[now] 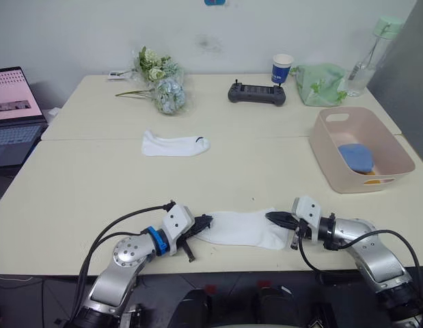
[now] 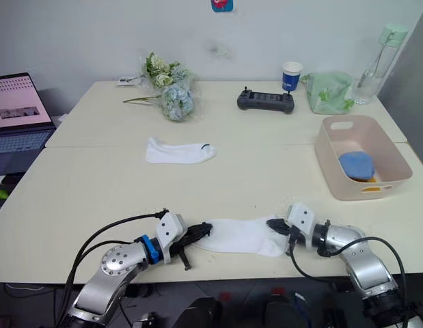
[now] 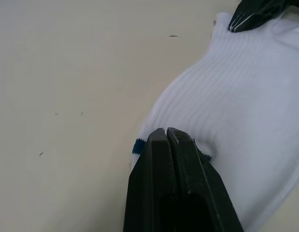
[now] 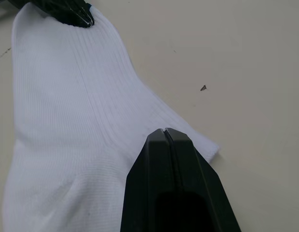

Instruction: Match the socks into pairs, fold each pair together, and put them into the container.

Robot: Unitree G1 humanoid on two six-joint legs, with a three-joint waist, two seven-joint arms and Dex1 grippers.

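Both the left gripper [image 1: 206, 221] and right gripper [image 1: 274, 217] are clenched on opposite ends of a white ribbed knit sock [image 1: 242, 229] lying flat at the table's near edge — keep it taut and level, then carry it to its mate [image 1: 174, 144] without dragging.

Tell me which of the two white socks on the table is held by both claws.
The near white sock, at the table's front edge: the left claw pinches one end, the right claw the other. The far white sock lies alone, untouched.

Head stereo pair above, wrist cameras close in.
Both eyes look down the cream counter [image 1: 95, 184]; each wrist camera faces the flat white knit sock [image 1: 242, 229] beyond its gripper.
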